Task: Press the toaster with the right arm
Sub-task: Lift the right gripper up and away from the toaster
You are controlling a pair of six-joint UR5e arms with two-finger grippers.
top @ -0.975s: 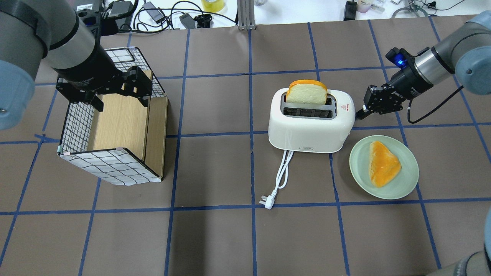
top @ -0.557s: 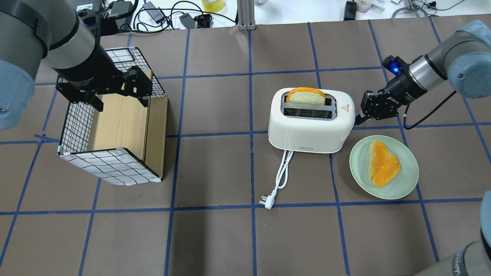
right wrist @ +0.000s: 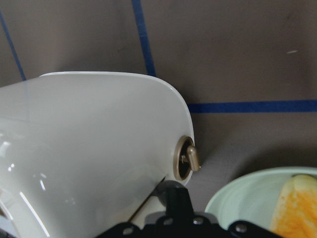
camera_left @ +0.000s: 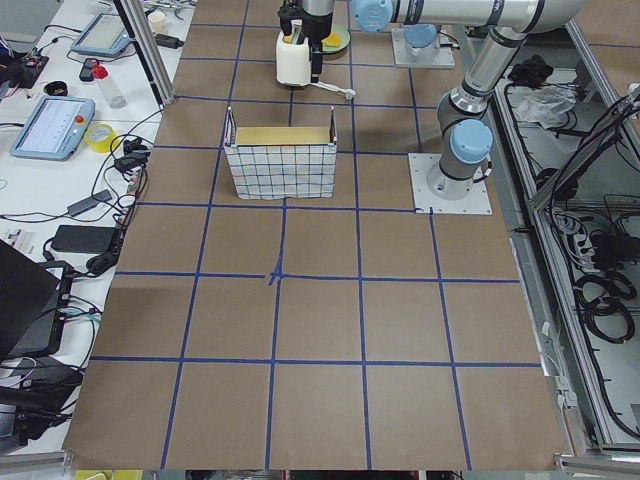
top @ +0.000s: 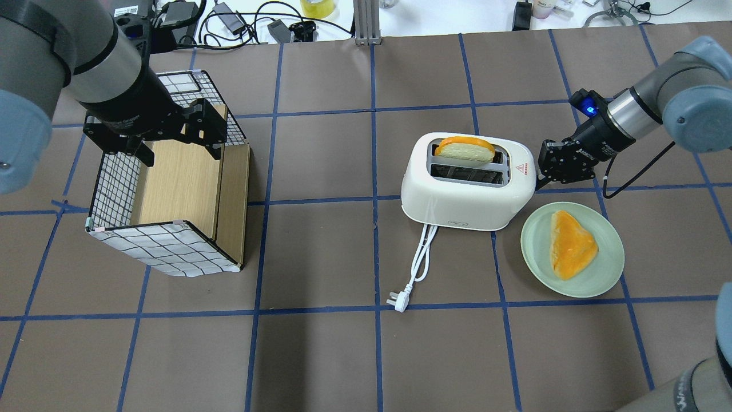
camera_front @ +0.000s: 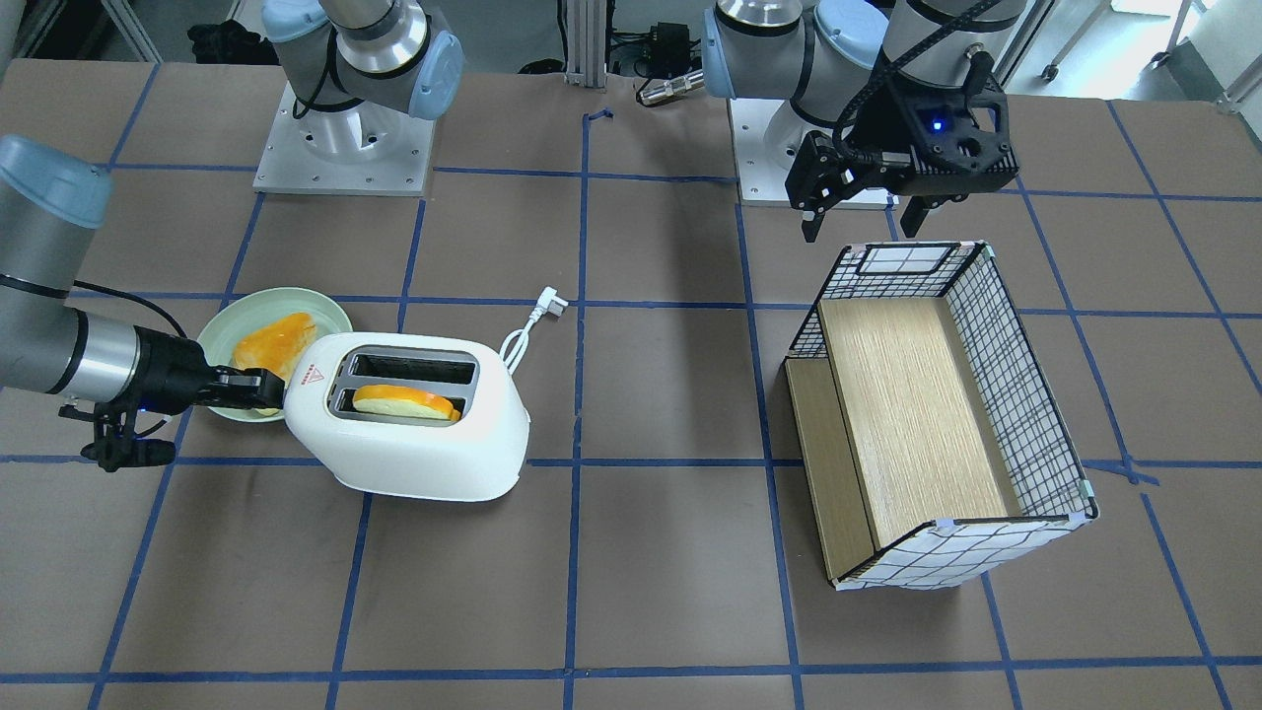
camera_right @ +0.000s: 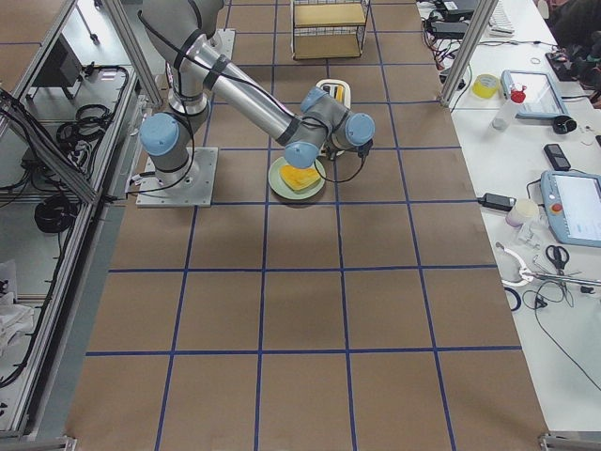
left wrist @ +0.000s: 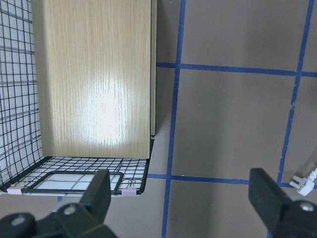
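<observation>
1. Find right gripper closed, tip pressed to the end of white toaster, closer in than 1.0 s ago.
2. Note bread slice sunk deeper into its slot; toaster turned slightly, just beside green plate.
3. See left gripper spread open above wire basket, unchanged.

The toaster bears a red warning triangle; its small print seems unreadable.

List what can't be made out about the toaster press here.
- Lever of the toaster: hidden behind the right gripper in the overhead and right wrist views.
- Exterior right: the right arm covers most of the toaster.
- Exterior left: toaster too small for detail.
</observation>
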